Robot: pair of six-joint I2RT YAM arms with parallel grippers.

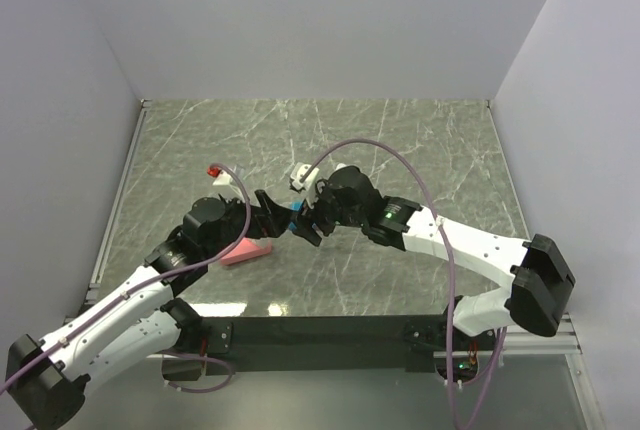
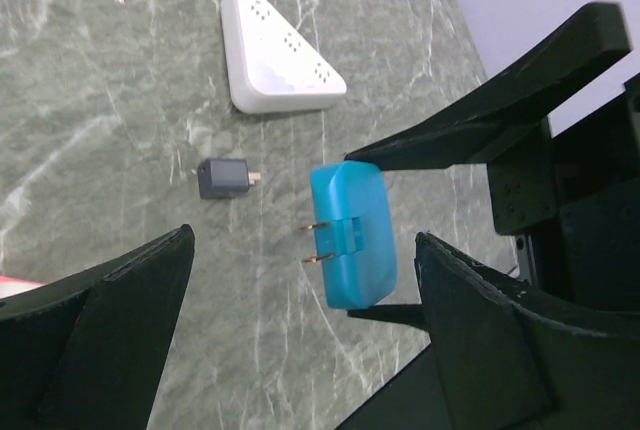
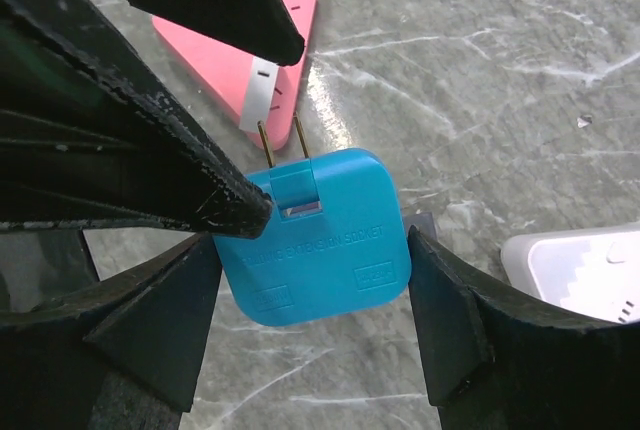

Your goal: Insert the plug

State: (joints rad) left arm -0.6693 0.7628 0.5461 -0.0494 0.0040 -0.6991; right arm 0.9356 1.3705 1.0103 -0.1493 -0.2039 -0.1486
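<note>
Looking down from the top camera: finds the right hand (image 1: 305,225) pinching the blue plug (image 1: 296,217) above the middle of the bench (image 1: 420,150), with the left hand (image 1: 272,212) spread wide and straddling it. Places the pink socket block (image 1: 245,251) just beside the left hand, toward the near edge, and the white socket block (image 1: 300,176) just past both hands, toward the far edge. Leaves a small red item (image 1: 214,170) toward the left edge unidentified.

Turning to the left wrist camera: shows the plug (image 2: 352,235) lifted off the bench, clamped above and below by the right hand's fingers (image 2: 480,120), brass prongs bare and pointing sideways. Shows the left hand's fingers (image 2: 110,340) far apart on either side, gripping nothing. Picks out a small grey adapter (image 2: 225,178) lying on the stone underneath, near the white block (image 2: 275,50).

Turning to the right wrist camera: confirms the pinch on two opposite edges of the plug (image 3: 315,235), prongs aimed toward the pink block (image 3: 255,60) but not in it. Cannot tell whether the left finger (image 3: 130,150) crossing the plug's upper corner touches it or merely passes in front.

Reads, probably, as a hand-over or a steadying grasp before insertion. To do it well: close the left hand on the plug's free sides, clear of prongs and of the right fingers; release the right pinch only after gripping firmly on the left; square the prongs to the slots before pushing, then press straight, without rocking.
</note>
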